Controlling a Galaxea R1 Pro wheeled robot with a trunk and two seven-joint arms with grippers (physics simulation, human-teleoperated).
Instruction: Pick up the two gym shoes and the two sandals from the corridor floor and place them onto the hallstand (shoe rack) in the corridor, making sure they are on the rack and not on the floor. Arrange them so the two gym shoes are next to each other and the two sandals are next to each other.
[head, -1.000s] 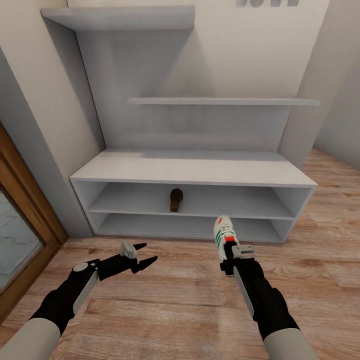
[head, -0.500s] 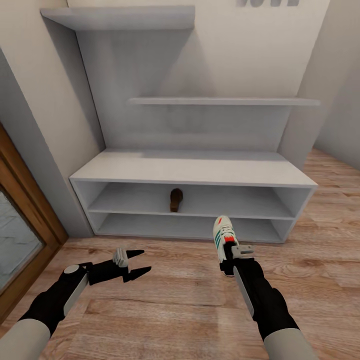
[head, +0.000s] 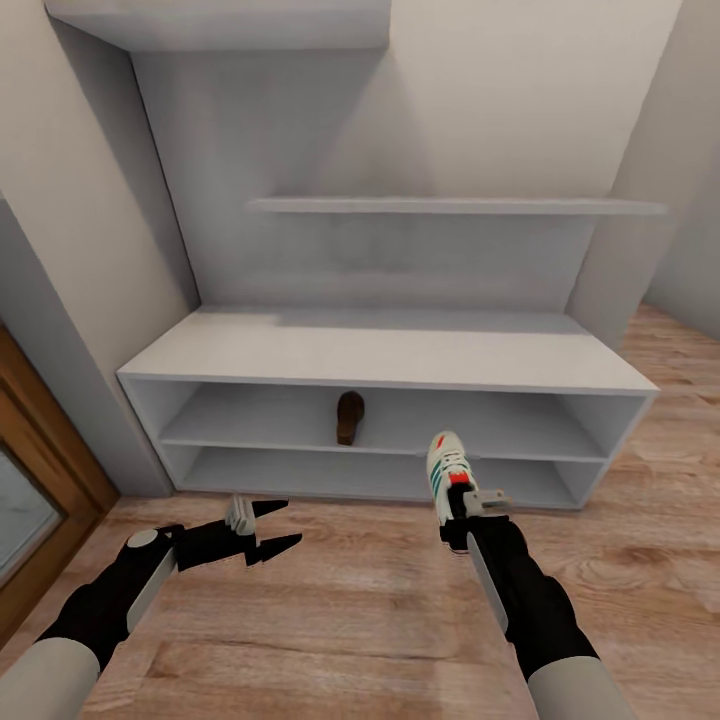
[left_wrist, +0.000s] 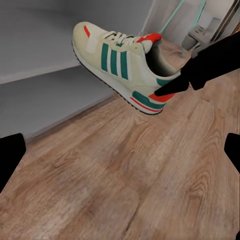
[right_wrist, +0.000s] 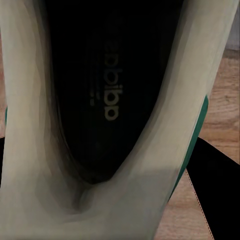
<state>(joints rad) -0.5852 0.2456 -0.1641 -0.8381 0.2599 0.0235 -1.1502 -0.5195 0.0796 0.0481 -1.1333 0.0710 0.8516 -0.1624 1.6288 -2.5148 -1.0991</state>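
Now from the head view: the right end effector is clamped on a gym shoe by its heel, toe aimed at the hallstand, above the corridor floor. One brown sandal sits in the upper cubby. The left end effector hangs spread wide, empty.

Left wrist view: the sneaker floats off the planks, pinched at the heel.

Right wrist view: the shoe's dark insole, close up.

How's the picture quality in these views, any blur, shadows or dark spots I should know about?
Head view: sharp and evenly lit, with soft shadows under the hallstand shelves and in its cubbies, where a sandal sits dim. Left wrist view: the gym shoe is crisp; black blurs at the edges. Right wrist view: so close that the shoe's dark inside and pale collar look soft.
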